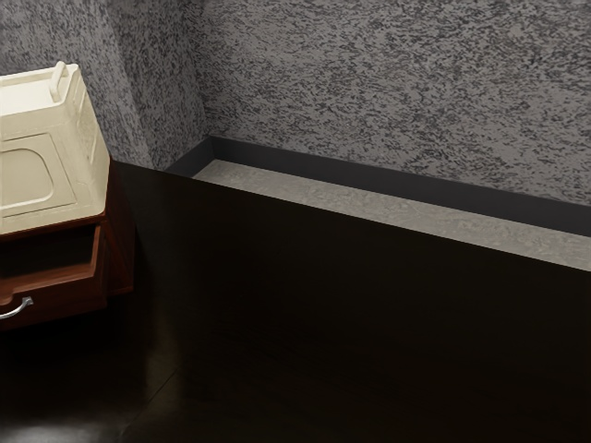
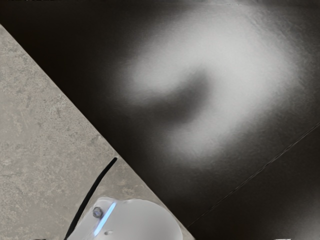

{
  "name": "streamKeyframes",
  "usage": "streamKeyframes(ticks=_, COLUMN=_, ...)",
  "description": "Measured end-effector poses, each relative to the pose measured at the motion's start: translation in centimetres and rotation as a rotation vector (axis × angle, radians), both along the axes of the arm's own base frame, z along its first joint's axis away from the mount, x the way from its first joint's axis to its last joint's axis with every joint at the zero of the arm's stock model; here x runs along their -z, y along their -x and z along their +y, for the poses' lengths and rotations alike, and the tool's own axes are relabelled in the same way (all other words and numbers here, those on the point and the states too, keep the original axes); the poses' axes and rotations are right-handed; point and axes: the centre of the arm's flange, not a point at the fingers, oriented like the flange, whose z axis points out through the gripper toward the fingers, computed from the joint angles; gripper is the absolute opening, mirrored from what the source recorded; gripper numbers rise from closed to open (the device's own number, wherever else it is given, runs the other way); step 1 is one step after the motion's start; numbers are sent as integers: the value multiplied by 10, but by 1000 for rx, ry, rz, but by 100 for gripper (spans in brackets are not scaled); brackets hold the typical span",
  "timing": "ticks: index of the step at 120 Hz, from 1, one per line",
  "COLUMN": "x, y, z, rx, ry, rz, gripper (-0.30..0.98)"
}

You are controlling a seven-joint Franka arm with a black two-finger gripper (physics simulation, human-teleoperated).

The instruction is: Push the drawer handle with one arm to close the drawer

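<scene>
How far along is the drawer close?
Done: nothing toward closing that I can see; the drawer juts from its cabinet, interior exposed. In hand: no push visible; the wrist view faces tabletop and floor. Left: reach the handle, push the drawer in.

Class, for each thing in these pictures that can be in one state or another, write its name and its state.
Drawer: open, pulled out from the wooden cabinet
Handle: attached to the drawer's front
Cream box: resting on top of the cabinet
Light strip: lit, blue
Black cable: gently curved
</scene>
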Motion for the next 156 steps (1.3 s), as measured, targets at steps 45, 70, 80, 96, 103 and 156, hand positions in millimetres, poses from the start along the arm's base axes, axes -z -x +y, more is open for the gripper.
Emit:
streamKeyframes(ticks=45, x=116, y=-53, z=49, rx=-72, ry=-55, rz=-59, gripper=0)
streamKeyframes(ticks=70, x=110, y=-57, z=85, rx=-78, ry=-106, rz=-193, gripper=-7)
streamKeyframes(ticks=80, x=115, y=-56, z=97, rx=-56, ry=-96, rz=-221, gripper=-8)
streamKeyframes(ticks=96, x=120, y=-64, z=106, rx=25, ry=-99, rz=-248, gripper=-9)
streamKeyframes(ticks=103, x=119, y=-71, z=105, rx=73, ry=-103, rz=-259, gripper=-9)
streamKeyframes(ticks=156, x=103, y=-98, z=123, rx=292, ry=-113, rz=-308, gripper=-9)
